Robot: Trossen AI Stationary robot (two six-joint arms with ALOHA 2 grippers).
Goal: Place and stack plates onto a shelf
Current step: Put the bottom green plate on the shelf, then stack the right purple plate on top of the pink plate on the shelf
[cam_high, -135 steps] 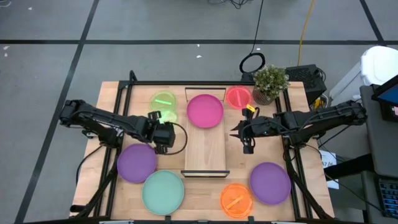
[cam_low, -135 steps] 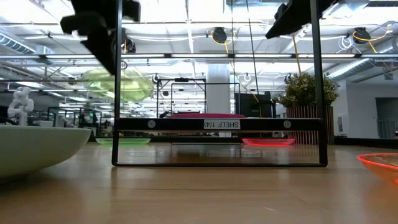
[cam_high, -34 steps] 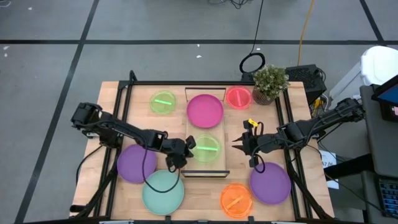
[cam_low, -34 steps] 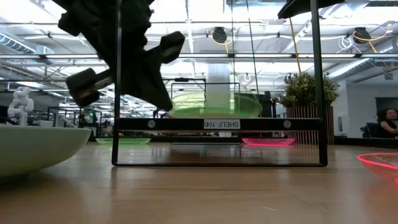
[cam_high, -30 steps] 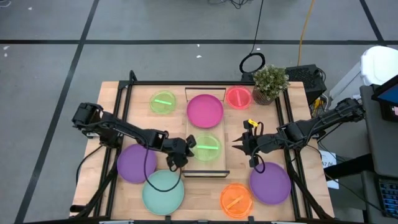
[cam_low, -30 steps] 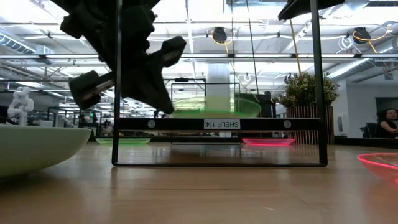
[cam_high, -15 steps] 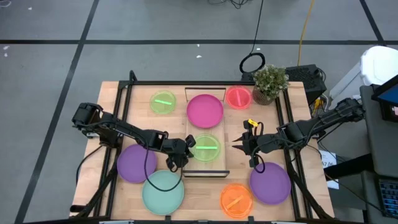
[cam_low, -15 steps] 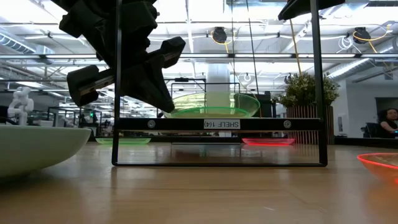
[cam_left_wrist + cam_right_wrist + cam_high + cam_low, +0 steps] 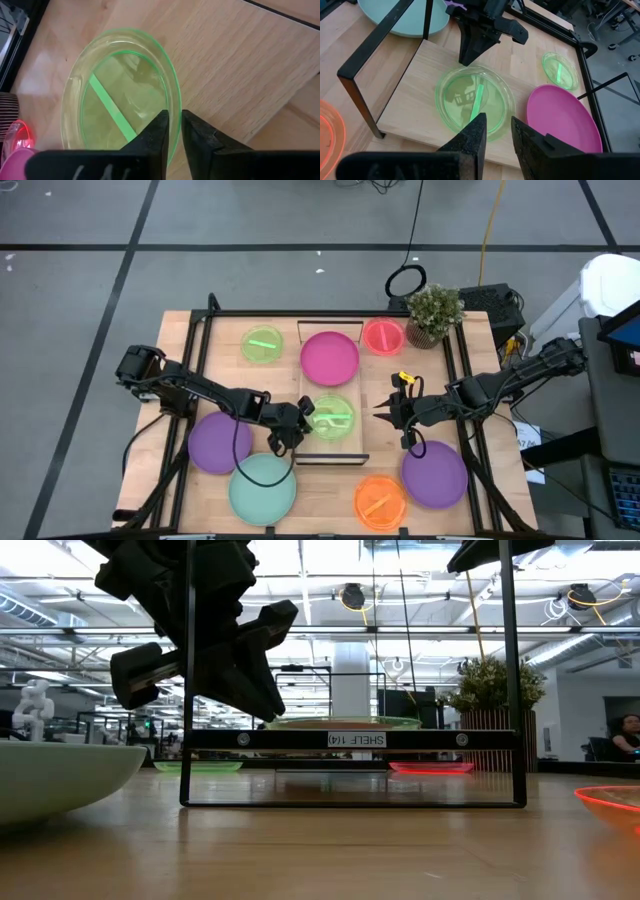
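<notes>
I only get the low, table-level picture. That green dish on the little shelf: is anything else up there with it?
Observer: Yes. From above, a magenta plate lies on the shelf at the end farther from your camera, apart from the lime-green plate.
Operator: Which arm is that dark thing beside the dish?
Observer: The left gripper, at the lime-green plate's left edge.
Operator: And the other arm?
Observer: The right gripper hovers to the right of the shelf, open and holding nothing.

Overhead, table-level and both wrist views share the shelf (image 9: 330, 418).
</notes>
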